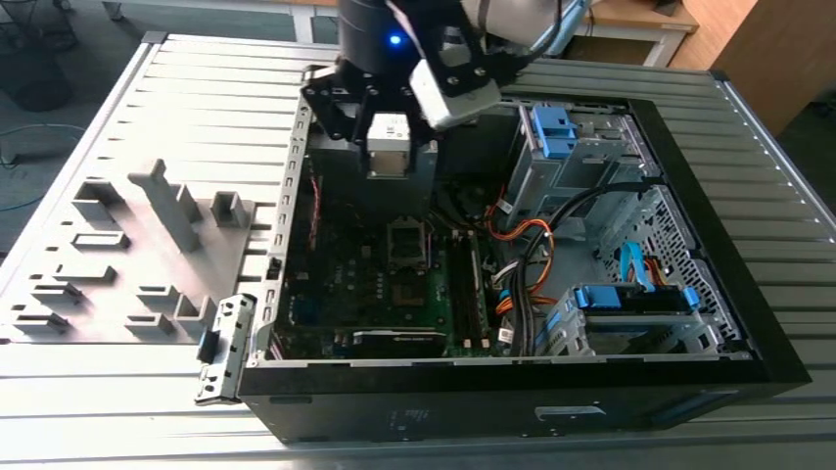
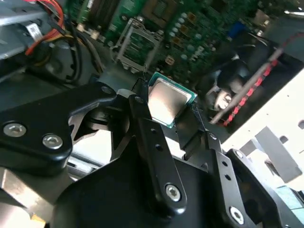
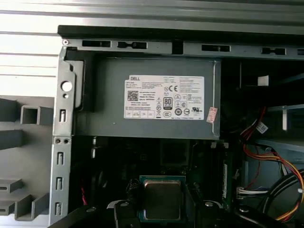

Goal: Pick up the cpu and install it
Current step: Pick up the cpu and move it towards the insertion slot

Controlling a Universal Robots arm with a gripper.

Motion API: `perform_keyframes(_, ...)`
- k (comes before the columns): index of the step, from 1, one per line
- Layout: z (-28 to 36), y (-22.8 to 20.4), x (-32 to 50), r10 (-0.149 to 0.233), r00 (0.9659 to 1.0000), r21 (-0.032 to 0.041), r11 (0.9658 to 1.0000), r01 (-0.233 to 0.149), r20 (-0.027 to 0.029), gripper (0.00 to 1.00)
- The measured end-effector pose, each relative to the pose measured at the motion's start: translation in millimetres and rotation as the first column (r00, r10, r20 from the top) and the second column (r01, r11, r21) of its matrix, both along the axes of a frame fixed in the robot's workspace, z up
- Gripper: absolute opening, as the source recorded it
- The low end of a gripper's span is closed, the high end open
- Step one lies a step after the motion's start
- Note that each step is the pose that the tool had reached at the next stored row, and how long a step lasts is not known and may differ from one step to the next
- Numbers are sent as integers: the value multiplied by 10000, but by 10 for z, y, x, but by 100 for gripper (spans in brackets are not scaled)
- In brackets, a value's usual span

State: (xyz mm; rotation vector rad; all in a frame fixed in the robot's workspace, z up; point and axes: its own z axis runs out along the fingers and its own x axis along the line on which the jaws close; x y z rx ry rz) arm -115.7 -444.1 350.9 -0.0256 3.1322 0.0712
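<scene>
Black fingers (image 2: 147,133) of the gripper (image 2: 167,103) are pinching the cpu (image 2: 166,99) by two opposite edges, so it hangs off the board, inside the open computer case (image 1: 770,333). The cpu is a small flat square. It has a dull silver metal lid with rounded corners, set on a thin green rim.

In the exterior view the arm (image 1: 392,39) comes down at the upper centre of the frame, over the far end of the case. The motherboard (image 1: 392,284) lies in the middle of that frame, and its metal-framed socket (image 1: 407,242) sits well below the gripper in the picture. Orange cables (image 1: 523,235) and blue-tabbed drive cages (image 1: 549,127) fill the exterior view's right. A grey moulded holder (image 1: 131,245) with upright blocks rests on the ribbed metal table (image 1: 196,78) at the exterior view's left.

The second wrist view looks along the fingers, which are matte black linkages with bright screw heads. Beyond the chip it shows the green board, the socket frame and a red-sleeved wire (image 2: 247,90).

The first wrist view shows the chip's lid face-on, and past it the power supply (image 3: 104,123), a plain grey sheet-metal box with a white label.
</scene>
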Motion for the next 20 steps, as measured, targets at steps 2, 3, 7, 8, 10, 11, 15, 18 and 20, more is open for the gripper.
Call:
perform_keyframes(2,-2,0,76,0,10000,0,10000,0,0,47)
perform_keyframes(3,-3,0,111,0,10000,0,10000,0,0,47)
perform_keyframes(7,-9,0,256,0,10000,0,10000,0,0,47)
perform_keyframes(8,-10,0,290,1,10000,0,10000,-1,0,47)
perform_keyframes(10,-13,0,352,-1,10000,0,10000,1,0,47)
perform_keyframes(11,-16,0,366,0,10000,0,10000,0,0,47)
perform_keyframes(15,-18,0,369,-1,10000,-1,10000,1,0,47)
perform_keyframes(18,-22,0,369,0,10000,1,10000,0,0,47)
perform_keyframes(20,-32,-1,369,-1,10000,-3,10000,1,0,47)
